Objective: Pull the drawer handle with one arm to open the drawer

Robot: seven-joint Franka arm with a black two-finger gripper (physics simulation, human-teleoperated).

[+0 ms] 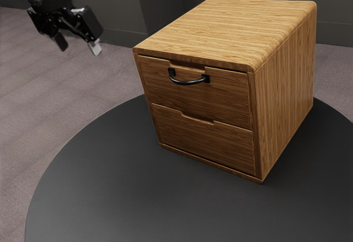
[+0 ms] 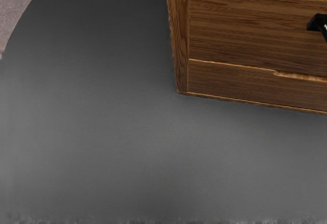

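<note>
The dark table bears a cabinet, its drawer handle well apart from the wide-spread, empty claw.

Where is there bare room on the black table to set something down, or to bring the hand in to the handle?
The table is bare in front of the cabinet, from its base to the near rim and toward the exterior view's left. The air between the open gripper and the handle is unobstructed. It is crowded only where the cabinet stands.

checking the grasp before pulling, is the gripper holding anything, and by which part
Nothing is held. The gripper is open in the air, apart from the black handle of the top drawer.
</note>
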